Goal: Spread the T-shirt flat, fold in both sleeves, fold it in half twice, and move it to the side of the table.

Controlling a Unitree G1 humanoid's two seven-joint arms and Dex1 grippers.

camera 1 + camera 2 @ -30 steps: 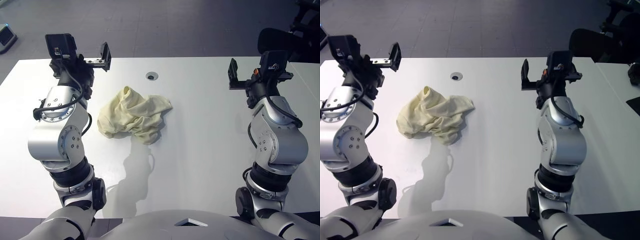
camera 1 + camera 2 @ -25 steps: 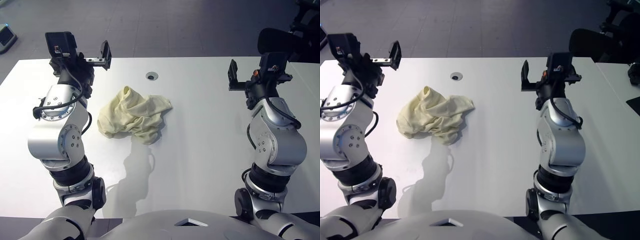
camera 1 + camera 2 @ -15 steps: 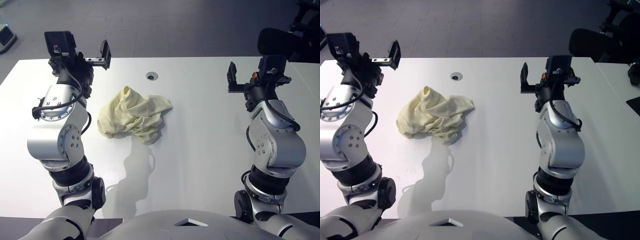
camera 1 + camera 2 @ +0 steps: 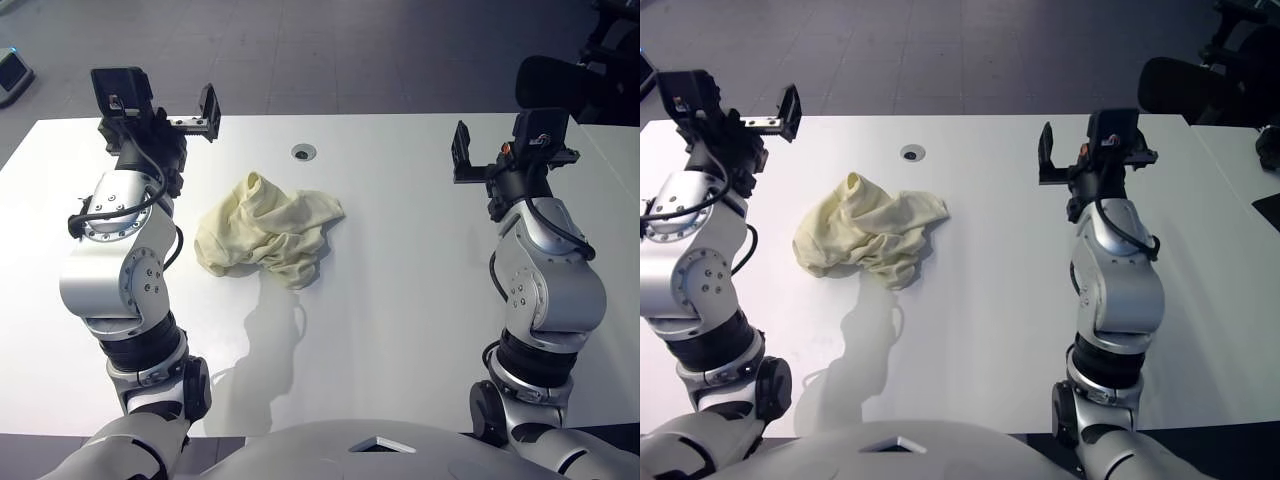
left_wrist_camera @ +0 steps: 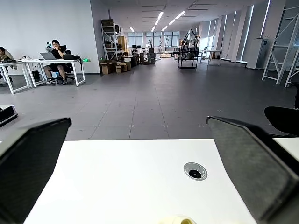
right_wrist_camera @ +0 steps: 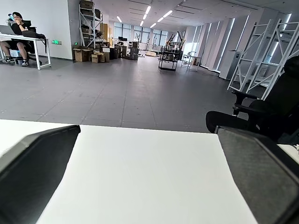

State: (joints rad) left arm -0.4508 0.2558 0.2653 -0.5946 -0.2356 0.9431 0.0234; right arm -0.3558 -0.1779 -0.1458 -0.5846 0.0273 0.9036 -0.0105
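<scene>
T-shirt (image 4: 268, 232): crumpled, tabletop (image 4: 400, 300) left half
Left gripper (image 5: 138, 122): wide open, empty (near far edge)
Right gripper (image 6: 148, 129): wide open, empty

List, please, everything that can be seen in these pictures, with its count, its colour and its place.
T-shirt: one, pale yellow, crumpled in a heap on the table, left of the centre, nearer the left arm; no gripper touches it.
Table: one, white, in front of the robot, under both arms.
Cable hole: one, round, grey rim with a dark middle, in the tabletop near its far edge, beyond the T-shirt.
Office chair: one, black, on the grey floor beyond the table's far right corner.
Left gripper: one, black fingers, open, raised above the table's far left part, pointing away from the robot.
Right gripper: one, black fingers, open, raised above the table's far right part.
</scene>
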